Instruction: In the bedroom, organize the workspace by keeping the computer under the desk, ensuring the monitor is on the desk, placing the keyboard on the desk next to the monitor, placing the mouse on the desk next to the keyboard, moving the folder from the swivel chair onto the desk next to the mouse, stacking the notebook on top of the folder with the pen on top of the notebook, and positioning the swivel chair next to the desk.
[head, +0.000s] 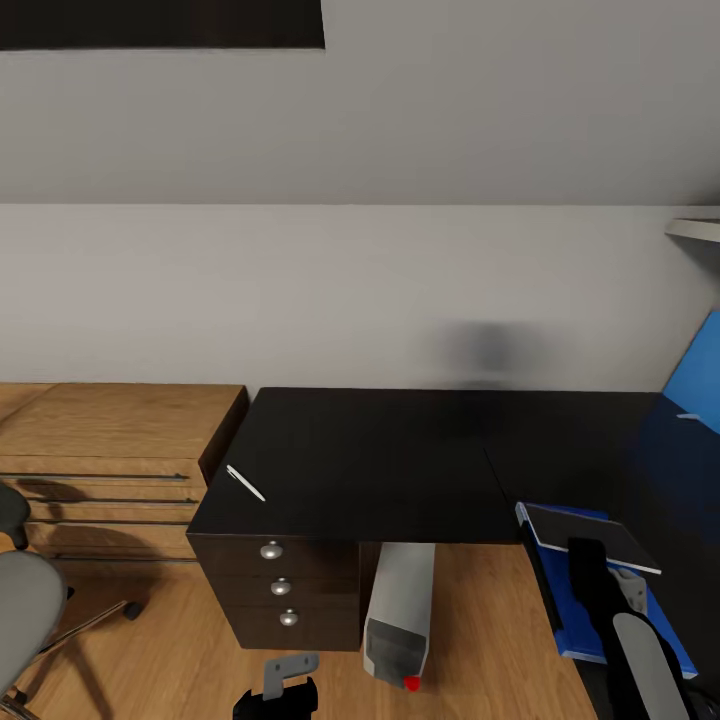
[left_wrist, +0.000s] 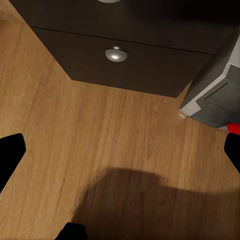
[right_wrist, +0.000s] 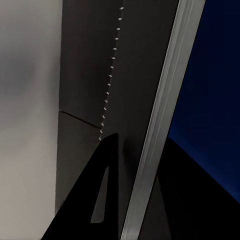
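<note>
My right pincer (head: 598, 562) grips the notebook (head: 590, 537), which lies on the blue folder (head: 575, 615) at the black tabletop's (head: 400, 460) right end. The pen (head: 245, 483) lies near its left edge, the computer (head: 400, 610) underneath. My left pincer (head: 285, 685) hangs low, fingers spread.

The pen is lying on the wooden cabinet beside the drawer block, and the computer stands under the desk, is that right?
Not quite. The head view shows the pen lying on the black desk, near its left edge above the drawer block. The computer does stand under the desk.
</note>
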